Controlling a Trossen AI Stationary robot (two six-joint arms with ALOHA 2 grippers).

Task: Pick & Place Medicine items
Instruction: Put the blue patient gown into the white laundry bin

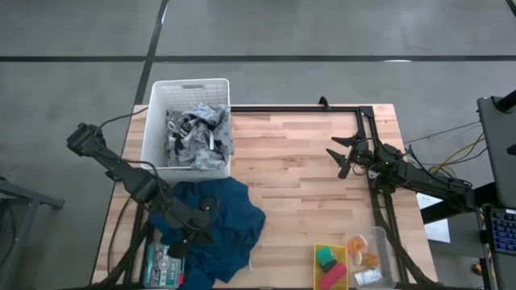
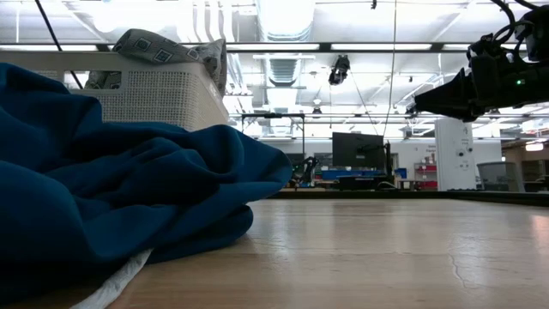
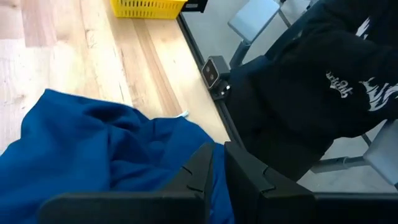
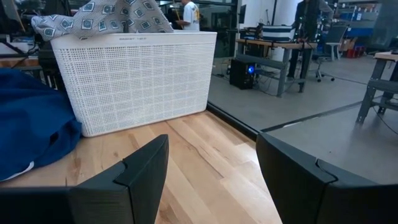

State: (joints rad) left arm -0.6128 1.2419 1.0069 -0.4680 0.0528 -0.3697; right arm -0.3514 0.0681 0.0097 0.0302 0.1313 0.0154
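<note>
Currently the right gripper point(image 1: 340, 157) hangs above the bare wood near the right edge of the light butcher-block desk point(image 1: 298, 185), toward the far right corner, jaws spread wide and holding nothing. Right wrist view confirms it: both dark fingers point(image 4: 134, 171) stand apart with only desk plank between them, aimed at the white perforated plastic laundry basket point(image 4: 134, 78).

Left gripper point(image 1: 187, 235) is held well up by the near left corner, over the crumpled dark blue cloth point(image 1: 222, 217). Its fingers point(image 3: 199, 171) are pressed together, nearly touching; nothing visible between them, so clenched on nothing as far as I can see.

Medicine items: small white carton with blue print point(image 1: 367, 277) lies in the clear plastic tray point(image 1: 383, 242) at the near right corner, with a few tiny orange pieces point(image 1: 357, 243) beside it in the same tray. Just left of that, the yellow slotted bin point(image 1: 318, 251) holds a green block point(image 1: 325, 257) and a pink block point(image 1: 332, 278). A flat green-and-white box with red ends point(image 1: 161, 264) lies at the near left edge by the left arm.

Basket at the far left corner holds grey patterned fabric point(image 1: 197, 133).

Progress, my read: neither gripper holds or touches a medicine item. Can't tell whether the tray is source or destination, so either nothing has started or it's all placed. Right arm is the closer one to the tray.
</note>
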